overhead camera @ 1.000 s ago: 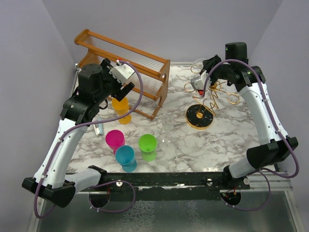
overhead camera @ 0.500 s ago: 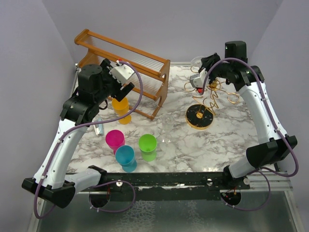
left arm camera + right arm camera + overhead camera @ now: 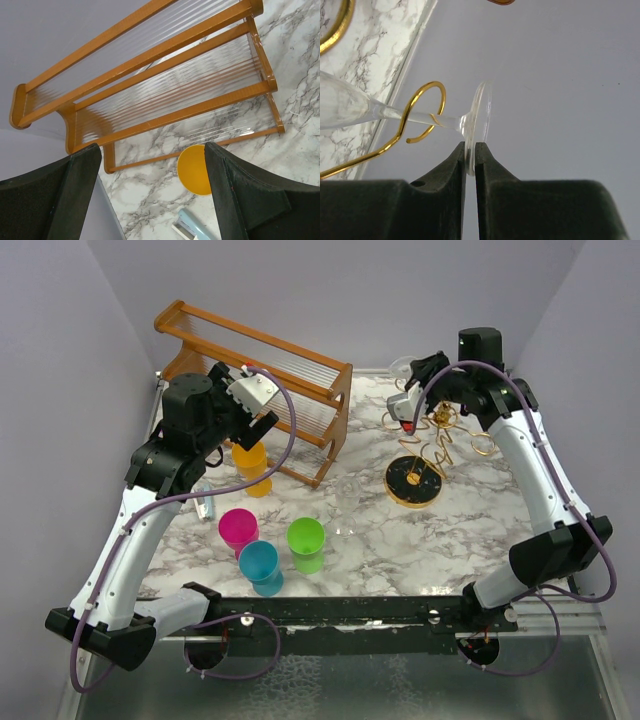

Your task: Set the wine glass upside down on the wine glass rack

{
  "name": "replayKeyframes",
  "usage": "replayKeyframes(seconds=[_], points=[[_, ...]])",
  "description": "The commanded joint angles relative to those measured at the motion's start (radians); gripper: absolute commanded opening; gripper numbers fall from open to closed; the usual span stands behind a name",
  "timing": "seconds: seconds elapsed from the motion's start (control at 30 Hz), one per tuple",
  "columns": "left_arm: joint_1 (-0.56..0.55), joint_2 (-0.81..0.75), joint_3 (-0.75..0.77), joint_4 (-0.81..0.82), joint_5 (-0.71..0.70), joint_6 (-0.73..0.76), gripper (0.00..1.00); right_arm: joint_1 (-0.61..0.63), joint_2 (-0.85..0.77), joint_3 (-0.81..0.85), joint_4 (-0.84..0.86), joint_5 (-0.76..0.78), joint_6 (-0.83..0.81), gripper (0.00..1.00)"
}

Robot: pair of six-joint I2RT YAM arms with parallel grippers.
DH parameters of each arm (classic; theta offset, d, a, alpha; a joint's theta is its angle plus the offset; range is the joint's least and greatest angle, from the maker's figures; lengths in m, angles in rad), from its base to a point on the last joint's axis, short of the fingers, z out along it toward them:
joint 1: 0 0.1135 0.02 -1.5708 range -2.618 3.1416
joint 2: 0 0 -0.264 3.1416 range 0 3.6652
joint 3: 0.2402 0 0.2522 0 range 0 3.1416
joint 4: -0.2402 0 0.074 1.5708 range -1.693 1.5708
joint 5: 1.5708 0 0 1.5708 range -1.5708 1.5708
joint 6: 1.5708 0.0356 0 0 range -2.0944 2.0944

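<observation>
Desk and walls: a white marble-patterned desk (image 3: 360, 530), grey-veined and glossy, boxed in by plain pale lilac walls.
Change: over the last second the right arm has drawn its wrist a little toward the far wall and leftward. The left arm has not moved.
Right fingers: the right fingers (image 3: 460, 155) are pressed together on the rim of the glass's round foot, holding it edge-on.
Wine glass: the wine glass (image 3: 422, 118) is clear and thin-walled, with a slim straight stem. It runs away from the fingertips to the left, the bowl farthest from them and the foot right at them.
Wine glass rack: the wine glass rack (image 3: 432, 452) is bright gold wire bent into curled arms on a round black, gold-edged base. One open curl sits just beyond the fingertips, and the stem appears to pass through it.
Meaning: I judge the stem is being threaded into that curl. What is left is to let the foot catch on the wire so the bowl hangs down, then let go. Thin glass on hard wire will slide easily and needs a gentle release.
Left fingers: the left fingers (image 3: 235, 190) are spread wide and empty, held above the desk.
Beyond the left fingers: a smooth orange cup (image 3: 194, 169) shows between them, in front of a varnished wooden shelf (image 3: 165, 75) with clear ribbed tiers.
</observation>
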Motion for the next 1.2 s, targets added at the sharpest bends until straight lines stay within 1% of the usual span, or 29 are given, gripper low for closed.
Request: replayKeyframes(seconds=[0.0,0.23,0.47,0.6,0.73,0.8,1.17], points=[[0.003,-0.018,-0.008,0.016,-0.013,0.007,0.87,0.013,-0.003,-0.024,0.044,-0.004,0.030,0.13],[0.003,-0.018,-0.010,0.017,-0.010,0.007,0.87,0.028,-0.021,-0.076,0.077,0.058,0.088,0.15],[0.003,-0.021,-0.011,0.017,-0.005,0.008,0.87,0.028,-0.033,-0.086,0.064,0.074,0.090,0.17],[0.003,-0.027,-0.014,0.015,-0.005,0.009,0.87,0.027,-0.037,-0.085,0.059,0.085,0.088,0.20],[0.003,-0.032,-0.019,0.016,-0.002,0.007,0.87,0.028,-0.040,-0.089,0.058,0.089,0.083,0.28],[0.003,-0.033,-0.021,0.017,0.006,0.003,0.87,0.028,-0.042,-0.090,0.056,0.090,0.081,0.30],[0.003,-0.032,-0.029,0.025,0.030,-0.008,0.87,0.028,-0.066,-0.078,0.022,0.050,0.103,0.38]])
